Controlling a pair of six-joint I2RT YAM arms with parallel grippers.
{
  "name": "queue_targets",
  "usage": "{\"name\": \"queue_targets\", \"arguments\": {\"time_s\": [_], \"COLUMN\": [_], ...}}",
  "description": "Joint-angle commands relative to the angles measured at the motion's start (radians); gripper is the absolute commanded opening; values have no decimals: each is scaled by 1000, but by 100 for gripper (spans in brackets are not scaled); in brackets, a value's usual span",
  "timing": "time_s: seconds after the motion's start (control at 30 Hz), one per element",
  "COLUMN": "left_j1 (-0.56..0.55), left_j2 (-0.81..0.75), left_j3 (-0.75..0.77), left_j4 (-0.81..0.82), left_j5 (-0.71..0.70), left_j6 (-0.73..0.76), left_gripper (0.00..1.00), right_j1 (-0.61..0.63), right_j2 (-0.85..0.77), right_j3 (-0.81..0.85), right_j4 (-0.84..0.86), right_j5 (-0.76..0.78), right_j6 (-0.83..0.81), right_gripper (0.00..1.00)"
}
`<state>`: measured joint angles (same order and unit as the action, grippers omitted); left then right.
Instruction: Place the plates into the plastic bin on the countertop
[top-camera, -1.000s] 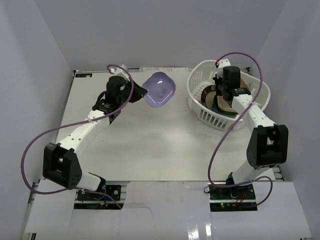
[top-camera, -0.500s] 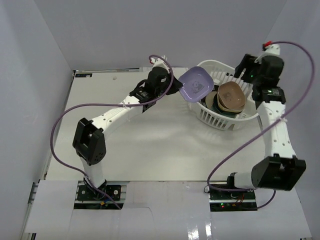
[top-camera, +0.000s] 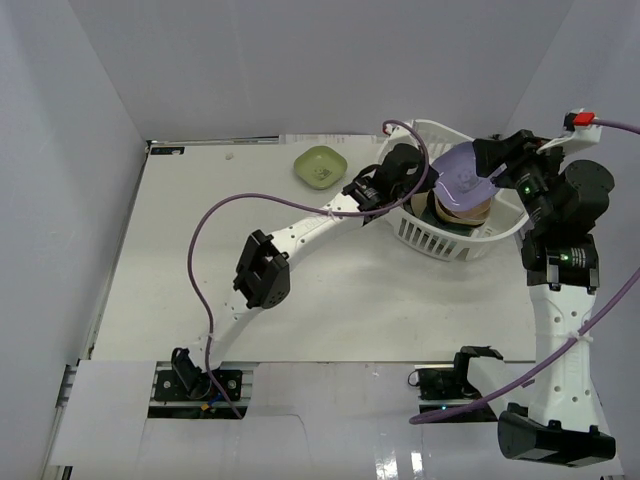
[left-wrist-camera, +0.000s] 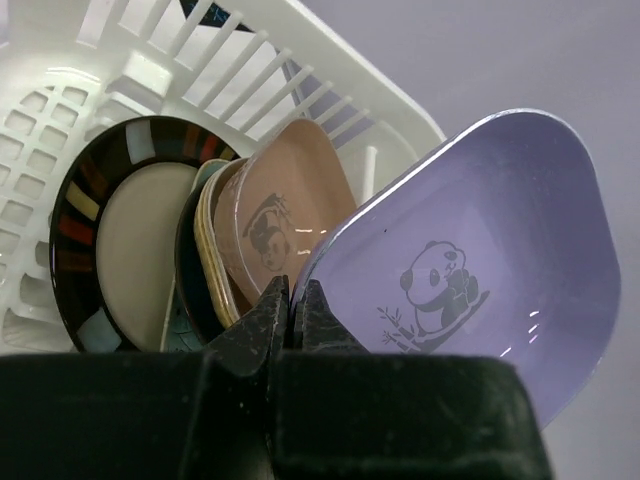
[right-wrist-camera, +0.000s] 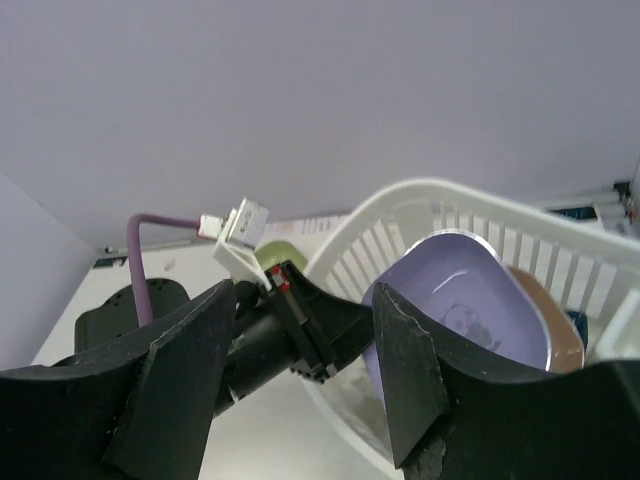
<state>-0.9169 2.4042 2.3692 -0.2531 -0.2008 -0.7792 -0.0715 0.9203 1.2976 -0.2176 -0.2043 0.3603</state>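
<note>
The left gripper (left-wrist-camera: 290, 300) is clenched on the near rim of the lavender dish (left-wrist-camera: 470, 270), thin edge pinched between its fingers. The dish rises away from the fingers, tilted, with its panda face towards the wrist camera. It hangs inside the mouth of the bin (top-camera: 420, 235), which sits at the far right corner of the countertop (top-camera: 300, 290).

What the coming move turns on: the dish is right over the stack already in the bin, just beside the brown dish (left-wrist-camera: 275, 230). The brown dish leans on edge against paler dishes and the round dark-rimmed plate (left-wrist-camera: 110, 240). I cannot tell whether lavender and brown touch. My guess is a short drop and a let-go would lay it on that stack.

The right gripper (right-wrist-camera: 305, 330) stands released, fingers spread and holding nothing, off by the right edge and facing the bin. The left arm is the one on the job.

Against the earlier frames, the left arm has carried the dish from the middle of the far edge, past the bin's left rim, to above the stack. The right arm has drawn up out of the bin towards the right edge. A green dish (top-camera: 320, 166) now shows by the far edge, left of the bin and nearer the left arm
</note>
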Motion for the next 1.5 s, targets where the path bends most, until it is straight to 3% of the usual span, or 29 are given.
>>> {"name": "queue_targets", "arguments": {"time_s": [0.0, 0.4, 0.5, 0.53, 0.6, 0.63, 0.73, 0.87, 1.07, 1.2, 1.3, 1.33, 1.47], "left_j1": [4, -16, -20, -22, -28, -28, -28, -27, -1, 58, 121, 134, 167], "left_j2": [41, 194, 222, 223, 219, 213, 159, -1, -262, -541, -813, -964, -1285], "left_j3": [103, 131, 130, 127, 116, 111, 59, -78, -255, -516, -799, -964, -1258], "left_j4": [-12, 305, 339, 357, 385, 390, 410, 462, 471, 395, 306, 293, 113], "left_j5": [-89, -169, -155, -154, -152, -152, -157, -160, -169, -192, -178, -164, -135], "left_j6": [-6, 95, 92, 95, 110, 115, 136, 199, 313, 357, 264, 215, 158], "left_gripper": [0, 2, 16, 30, 45, 58, 73, 90, 96, 96, 97, 97, 98], "right_j1": [-1, 33, 53, 62, 64, 64, 64, 62, 70, 174, 348, 393, 528], "right_j2": [-27, -80, -67, -66, -57, -51, -34, -15, 26, 100, 213, 292, 494], "right_j3": [-55, -184, -175, -172, -170, -166, -159, -141, -104, -78, -14, 11, 117], "right_j4": [-20, 79, 61, 60, 64, 66, 75, 80, 87, 60, 24, 14, 12], "right_j5": [-46, -224, -212, -205, -207, -210, -211, -195, -195, -160, -43, -12, 75], "right_j6": [23, 141, 120, 115, 117, 117, 120, 114, 83, 20, -78, -104, -213], "right_gripper": [63, 63, 64, 64, 64, 64, 64, 65, 65, 61, 59, 59, 59]}}
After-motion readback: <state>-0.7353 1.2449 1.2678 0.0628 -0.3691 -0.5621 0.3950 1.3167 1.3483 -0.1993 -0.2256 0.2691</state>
